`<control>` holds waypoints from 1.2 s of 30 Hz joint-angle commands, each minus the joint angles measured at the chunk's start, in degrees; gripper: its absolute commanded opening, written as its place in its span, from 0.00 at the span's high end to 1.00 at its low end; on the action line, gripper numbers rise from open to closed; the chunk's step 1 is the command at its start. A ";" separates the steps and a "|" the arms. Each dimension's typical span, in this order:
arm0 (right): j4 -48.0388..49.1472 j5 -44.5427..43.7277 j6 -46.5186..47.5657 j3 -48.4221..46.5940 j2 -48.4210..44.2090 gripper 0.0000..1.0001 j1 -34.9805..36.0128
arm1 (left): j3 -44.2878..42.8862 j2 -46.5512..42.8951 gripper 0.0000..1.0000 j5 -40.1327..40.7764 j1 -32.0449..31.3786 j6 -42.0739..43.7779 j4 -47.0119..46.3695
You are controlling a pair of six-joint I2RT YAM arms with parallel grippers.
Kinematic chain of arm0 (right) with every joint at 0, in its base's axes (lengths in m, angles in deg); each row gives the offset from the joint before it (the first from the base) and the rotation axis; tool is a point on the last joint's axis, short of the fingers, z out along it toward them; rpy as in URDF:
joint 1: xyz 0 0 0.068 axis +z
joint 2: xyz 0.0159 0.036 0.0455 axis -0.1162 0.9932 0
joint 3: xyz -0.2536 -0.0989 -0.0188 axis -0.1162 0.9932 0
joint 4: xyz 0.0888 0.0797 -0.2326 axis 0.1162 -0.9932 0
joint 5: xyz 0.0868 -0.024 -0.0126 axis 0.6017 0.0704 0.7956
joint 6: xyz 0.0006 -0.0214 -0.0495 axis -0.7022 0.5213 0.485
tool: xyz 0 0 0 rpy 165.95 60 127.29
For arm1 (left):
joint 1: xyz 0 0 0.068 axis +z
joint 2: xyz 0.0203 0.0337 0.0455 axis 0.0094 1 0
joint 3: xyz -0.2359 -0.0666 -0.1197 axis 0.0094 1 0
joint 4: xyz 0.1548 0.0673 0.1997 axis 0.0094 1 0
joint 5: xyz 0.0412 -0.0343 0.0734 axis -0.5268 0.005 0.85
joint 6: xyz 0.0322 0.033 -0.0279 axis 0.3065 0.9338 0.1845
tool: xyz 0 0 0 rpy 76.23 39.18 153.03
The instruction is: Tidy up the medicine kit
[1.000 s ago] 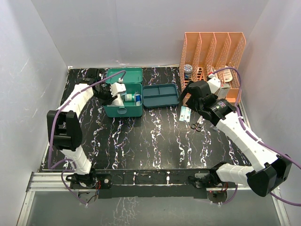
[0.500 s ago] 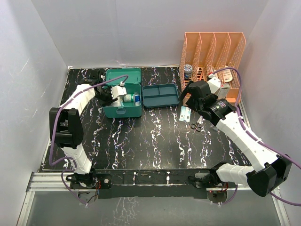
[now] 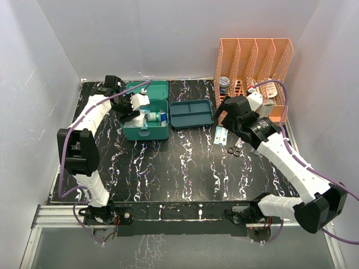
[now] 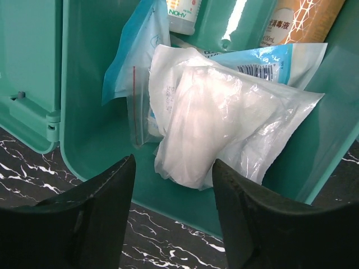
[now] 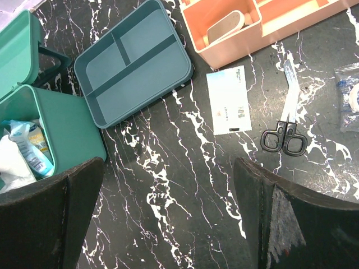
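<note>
The medicine kit [image 3: 147, 132] stands open at the upper left of the top view, on the black marbled table [image 3: 179, 168], with its lid tipped back toward the rear wall. My left gripper [image 3: 136, 105] hangs over the kit's open mouth. In the left wrist view its 2 fingers [image 4: 84, 218] are spread apart at the bottom of the frame and pinch nothing. Between them, higher in the frame, lies a clear plastic bag [image 4: 224, 123] inside the kit, resting on a blue-edged packet [image 4: 126, 61]. A white bottle [image 4: 182, 14] and an orange bottle [image 4: 300, 19] lie along the top edge.

My right gripper [image 3: 227, 112] hovers right of centre, above the table in front of the orange rack [image 3: 255, 61]. Its jaws are wide apart and empty at the 2 lower corners of the right wrist view. Below it a flat white packet [image 5: 229, 101] lies near the scissors [image 5: 286, 134], the 2 apart. The divided tray [image 5: 132, 61] sits just beside the kit, at the upper left of that view.
</note>
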 commanded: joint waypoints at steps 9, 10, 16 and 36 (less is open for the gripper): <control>3.81 -0.15 0.78 -2.71 1.78 0.02 -0.20 | -3.59 -3.97 0.41 -3.72 -1.29 -3.10 3.47; 3.87 -0.05 0.76 -2.66 1.86 0.02 -0.19 | -4.00 -4.27 0.41 -3.76 -1.78 -3.70 3.30; 4.51 0.50 0.78 -2.35 2.22 0.02 -0.19 | -6.78 -4.84 0.38 -3.87 -3.93 -7.96 2.41; 3.79 -0.45 0.78 -3.26 3.04 0.02 -0.27 | 5.18 -2.90 0.74 -1.45 -4.55 -10.16 -5.13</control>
